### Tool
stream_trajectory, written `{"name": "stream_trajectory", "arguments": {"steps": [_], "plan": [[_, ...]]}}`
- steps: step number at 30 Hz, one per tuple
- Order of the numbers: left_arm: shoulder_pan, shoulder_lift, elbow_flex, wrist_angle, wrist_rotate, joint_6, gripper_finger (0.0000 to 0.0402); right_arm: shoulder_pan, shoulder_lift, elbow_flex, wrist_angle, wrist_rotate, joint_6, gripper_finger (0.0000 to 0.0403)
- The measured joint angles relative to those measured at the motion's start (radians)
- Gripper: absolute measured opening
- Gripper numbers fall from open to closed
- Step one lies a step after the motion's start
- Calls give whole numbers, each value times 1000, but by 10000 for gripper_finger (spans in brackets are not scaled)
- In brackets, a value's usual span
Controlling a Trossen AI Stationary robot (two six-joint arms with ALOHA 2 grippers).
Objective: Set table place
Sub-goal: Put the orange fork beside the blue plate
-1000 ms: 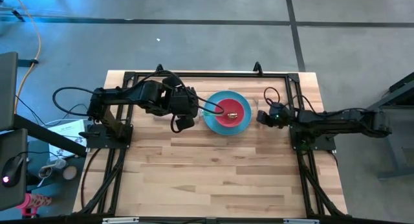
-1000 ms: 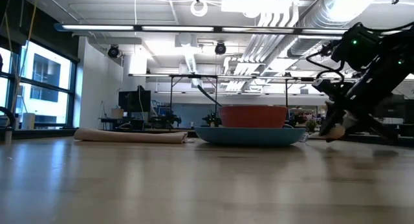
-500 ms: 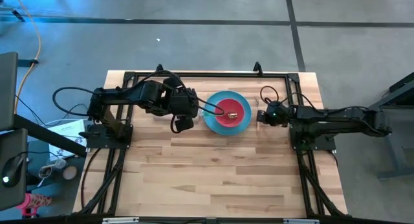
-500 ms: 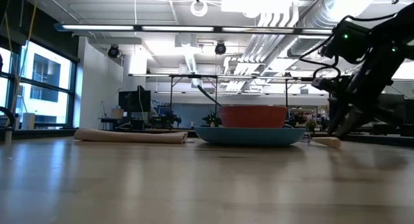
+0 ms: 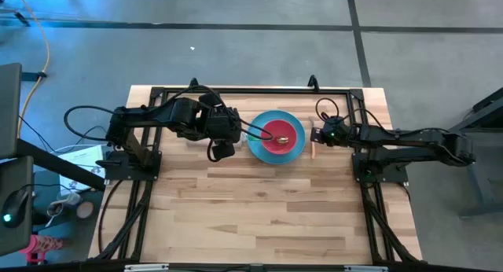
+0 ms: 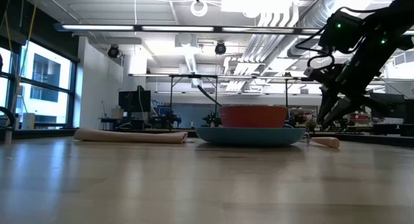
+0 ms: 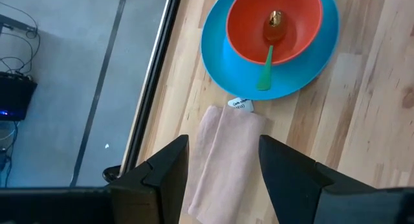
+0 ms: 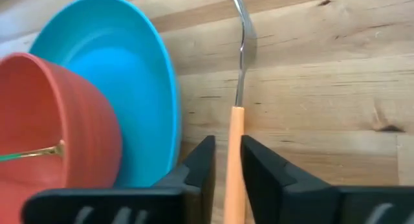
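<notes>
The blue plate (image 5: 258, 149) lies at the table's far middle with the red bowl (image 5: 269, 131) standing in it. The green-handled spoon (image 7: 266, 63) leans in the bowl, its handle over the rim. The orange-handled fork (image 5: 313, 144) lies flat on the table just right of the plate. My right gripper (image 6: 325, 119) is nearly shut and hovers above the fork; in the right wrist view its fingers (image 8: 226, 169) stand either side of the handle (image 8: 234, 146) without touching it. The beige napkin (image 7: 223, 153) lies left of the plate. My left gripper (image 7: 223, 175) is open above it.
The black frame rails (image 5: 236, 90) run along the table's far edge and down both sides. The near half of the wooden table (image 5: 259, 217) is bare wood. A small white tag (image 7: 240, 105) lies between napkin and plate.
My right gripper has lowered the fork onto the table right of the plate, let go of it, and risen a little above it. The fork, held tilted before, now lies flat on the wood.
</notes>
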Motion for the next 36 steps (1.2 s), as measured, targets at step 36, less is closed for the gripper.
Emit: {"name": "stream_trajectory", "arguments": {"steps": [36], "plan": [[0,0,0,0,37,-31,175,-210,294,113,162,-12,-293,0]]}}
